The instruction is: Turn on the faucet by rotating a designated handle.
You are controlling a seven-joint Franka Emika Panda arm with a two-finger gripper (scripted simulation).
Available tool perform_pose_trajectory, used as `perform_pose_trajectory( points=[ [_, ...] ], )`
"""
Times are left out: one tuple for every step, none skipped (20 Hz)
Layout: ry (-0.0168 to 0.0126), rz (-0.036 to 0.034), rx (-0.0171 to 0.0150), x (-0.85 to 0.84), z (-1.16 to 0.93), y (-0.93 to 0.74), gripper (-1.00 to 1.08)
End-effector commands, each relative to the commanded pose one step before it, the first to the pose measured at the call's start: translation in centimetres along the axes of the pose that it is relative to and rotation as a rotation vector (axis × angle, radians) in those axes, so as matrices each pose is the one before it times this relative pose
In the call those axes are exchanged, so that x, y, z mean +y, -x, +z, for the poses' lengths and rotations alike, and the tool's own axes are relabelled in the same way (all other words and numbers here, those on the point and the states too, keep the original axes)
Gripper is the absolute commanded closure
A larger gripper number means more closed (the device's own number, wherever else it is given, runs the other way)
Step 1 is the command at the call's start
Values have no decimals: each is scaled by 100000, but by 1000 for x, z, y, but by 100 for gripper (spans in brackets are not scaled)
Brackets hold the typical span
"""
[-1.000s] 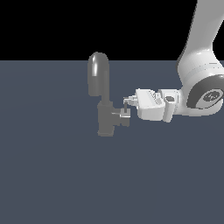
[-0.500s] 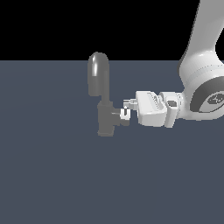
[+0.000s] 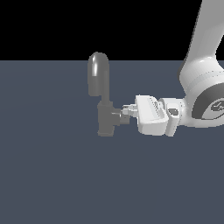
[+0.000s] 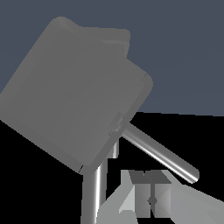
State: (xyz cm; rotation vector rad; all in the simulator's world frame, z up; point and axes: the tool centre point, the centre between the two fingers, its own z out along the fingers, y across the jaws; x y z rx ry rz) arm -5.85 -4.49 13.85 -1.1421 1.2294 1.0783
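Note:
The grey faucet [image 3: 105, 121] stands upright with its thick arched spout [image 3: 98, 74] rising above it. The handle [image 3: 118, 117] is a short boxy stub sticking out toward the exterior view's right. My gripper [image 3: 127, 110] reaches in level from that side, its fingertips close together and right at the stub's end, shut with nothing held. In the wrist view the boxy stub [image 4: 74, 92] fills much of the left and centre. The handle's thin lever rod [image 4: 159, 153] runs out from it, just above one of my fingers [image 4: 148, 192].
A flat dark blue-grey floor [image 3: 52, 175] spreads around the faucet. My white arm [image 3: 205, 87] comes in from the exterior view's upper right.
My gripper has dropped slightly and levelled out at the end of the handle stub. The faucet body and spout have not moved.

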Motion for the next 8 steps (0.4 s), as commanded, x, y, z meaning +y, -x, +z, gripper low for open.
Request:
perform_pose_trajectory(
  points=[
    [-285, 3003, 297, 1283, -93, -2513, 108],
    [28, 336, -28, 276, -3, -608, 108],
    [28, 329, -27, 275, -3, -603, 108],
    [27, 329, -27, 273, -4, -601, 108],
    [27, 329, -27, 270, -4, -599, 108],
    [26, 322, -26, 268, -4, -593, 108],
    [25, 326, -25, 264, -5, -592, 108],
    [0, 0, 0, 0, 0, 0, 108]
  ],
)
